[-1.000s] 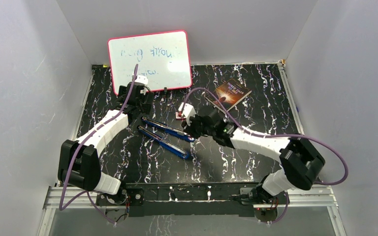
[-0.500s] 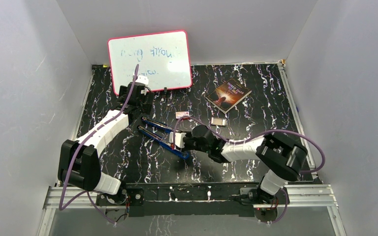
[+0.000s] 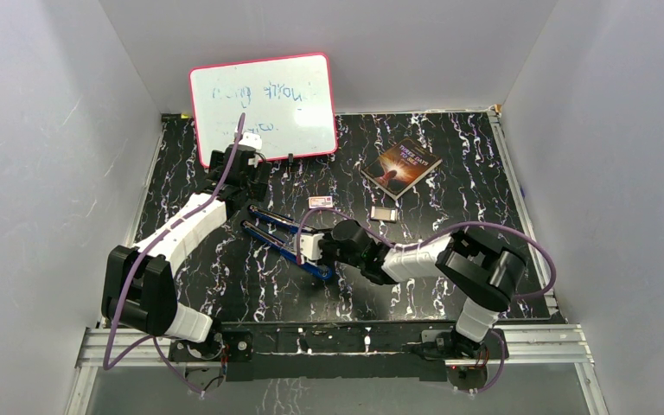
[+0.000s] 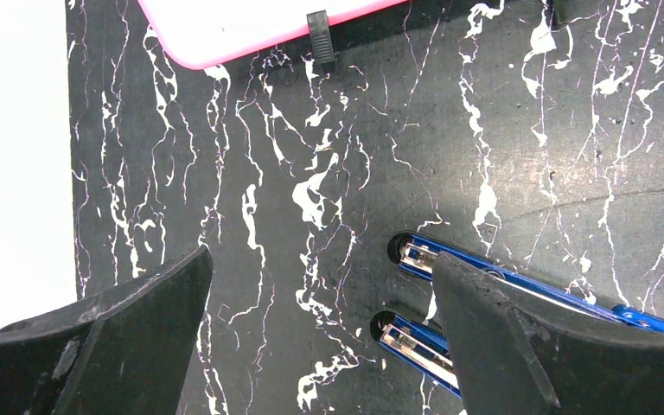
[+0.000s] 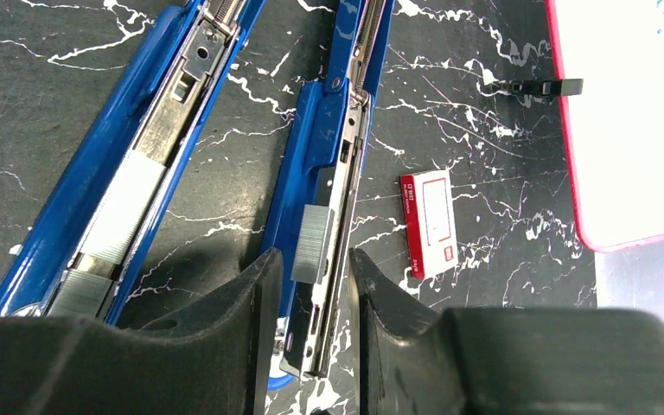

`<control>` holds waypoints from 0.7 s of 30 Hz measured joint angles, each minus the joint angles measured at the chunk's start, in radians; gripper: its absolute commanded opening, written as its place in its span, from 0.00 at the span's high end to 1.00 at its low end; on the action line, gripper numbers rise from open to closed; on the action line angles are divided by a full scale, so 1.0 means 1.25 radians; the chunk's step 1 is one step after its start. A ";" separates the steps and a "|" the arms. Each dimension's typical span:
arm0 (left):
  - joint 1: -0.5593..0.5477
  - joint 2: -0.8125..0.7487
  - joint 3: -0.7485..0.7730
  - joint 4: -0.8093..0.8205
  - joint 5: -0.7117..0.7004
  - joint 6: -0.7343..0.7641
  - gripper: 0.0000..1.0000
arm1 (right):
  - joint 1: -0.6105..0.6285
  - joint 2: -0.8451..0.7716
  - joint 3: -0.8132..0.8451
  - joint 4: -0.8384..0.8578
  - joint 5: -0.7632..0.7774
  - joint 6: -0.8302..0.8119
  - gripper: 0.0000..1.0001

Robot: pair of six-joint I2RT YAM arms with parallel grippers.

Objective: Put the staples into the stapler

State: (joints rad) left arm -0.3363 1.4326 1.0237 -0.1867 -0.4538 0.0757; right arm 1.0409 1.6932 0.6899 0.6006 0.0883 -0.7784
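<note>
Two blue staplers lie opened flat mid-table. In the right wrist view the staplers [image 5: 173, 112] run side by side. A short silvery strip of staples [image 5: 314, 245] lies on the metal rail of the right stapler [image 5: 324, 130]. My right gripper [image 5: 316, 264] is narrowly open; its fingertips [image 5: 264, 285] straddle that stapler, the strip's near end between them and not pinched. It sits over that stapler's near end [image 3: 309, 246]. My left gripper [image 4: 320, 259] is wide open and empty, its right finger above the staplers' left ends [image 4: 415, 341].
A small white box with a red label [image 3: 320, 201] [image 5: 428, 223] lies just behind the staplers. A small grey piece [image 3: 384, 213], a book [image 3: 402, 166], a pink-framed whiteboard [image 3: 264, 108] and a black clip [image 4: 320, 39] are at the back.
My right gripper has come down over the near end of one stapler. The left arm has not moved.
</note>
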 measured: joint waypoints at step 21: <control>0.000 0.000 0.000 0.000 0.000 0.002 0.02 | 0.000 0.042 0.039 -0.034 0.017 -0.009 0.59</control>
State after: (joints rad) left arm -0.3363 1.4326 1.0237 -0.1864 -0.4541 0.0788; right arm 1.0409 1.7451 0.7387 0.5583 0.1101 -0.7898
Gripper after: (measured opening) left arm 0.982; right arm 0.420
